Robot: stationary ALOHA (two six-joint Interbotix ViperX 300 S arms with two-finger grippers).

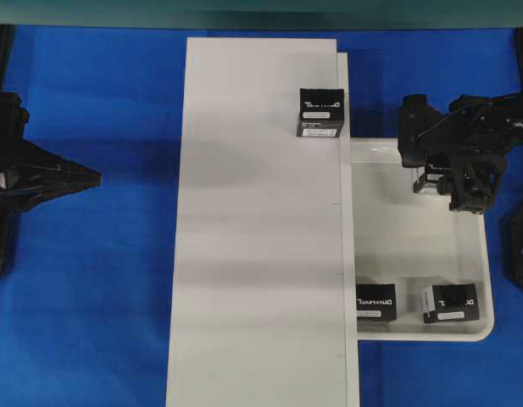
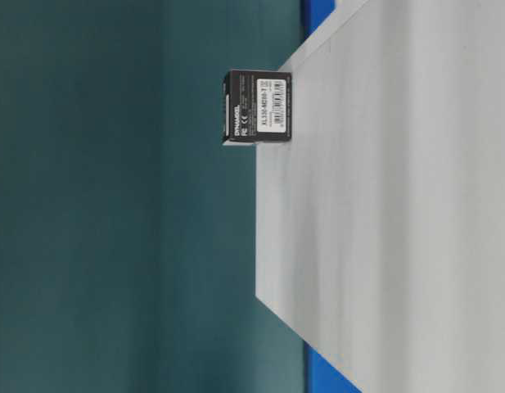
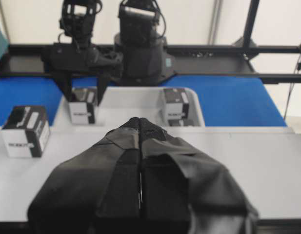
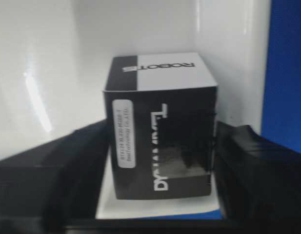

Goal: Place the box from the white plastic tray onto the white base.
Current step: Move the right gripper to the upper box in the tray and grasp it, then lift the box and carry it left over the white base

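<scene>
My right gripper (image 1: 432, 181) is over the far right part of the white plastic tray (image 1: 414, 254), shut on a black box (image 1: 425, 181). In the right wrist view its fingers (image 4: 248, 165) press both sides of this box (image 4: 160, 117), whose base is close to the tray floor. Another box (image 1: 320, 112) stands on the white base (image 1: 253, 254) near its far right edge; it also shows in the table-level view (image 2: 258, 106). My left gripper (image 1: 98, 177) is shut and empty, over the blue table left of the base.
Two more black boxes (image 1: 375, 303) (image 1: 449, 303) sit at the near end of the tray. The tray's left side tucks under the base's right edge. Blue table (image 1: 100, 297) surrounds both. Black frame posts stand at the left and right edges.
</scene>
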